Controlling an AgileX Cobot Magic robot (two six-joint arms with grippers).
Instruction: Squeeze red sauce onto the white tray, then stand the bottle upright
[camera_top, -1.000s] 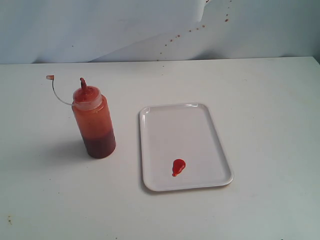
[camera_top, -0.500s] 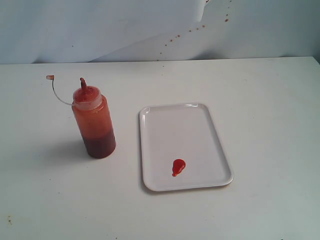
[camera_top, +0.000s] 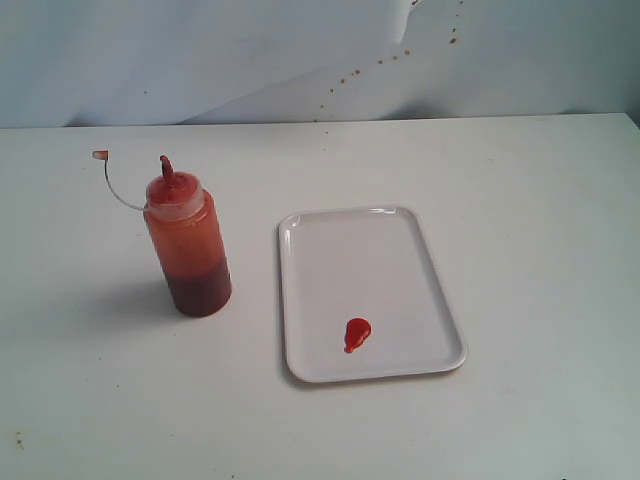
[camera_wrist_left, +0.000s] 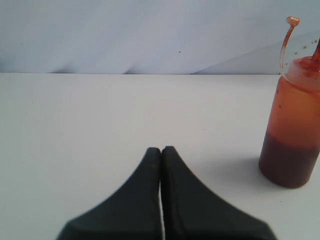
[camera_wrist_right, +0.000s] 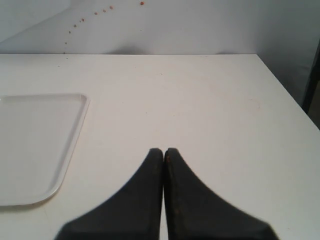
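- Bottle (camera_top: 188, 245) stood upright on the white table (camera_top: 520, 200), to the left of the white tray (camera_top: 340, 250) in the exterior view and clear of its rim.
- Its lower part looked dark red with sauce, the upper wall a paler orange-red.
- Its pointed red nozzle (camera_top: 166, 165) faced up, and the small cap (camera_top: 100, 154) hung out to the bottle's left on a thin curved tether (camera_top: 115, 190).
- One small teardrop blob of red sauce (camera_top: 357, 333) lay on the tray, near the end closest to the camera; the tray lay flat.
- Left gripper (camera_wrist_left: 161, 150) had its two dark fingers pressed together with nothing between them, and the bottle stood well apart from it.
- Right gripper (camera_wrist_right: 163, 151) was likewise closed and empty, over bare table beside the tray's corner.
- Neither arm showed in the exterior view.
- Small reddish specks (camera_top: 345, 78) dotted the pale backdrop behind the table; possibly sauce, though too small to be sure.
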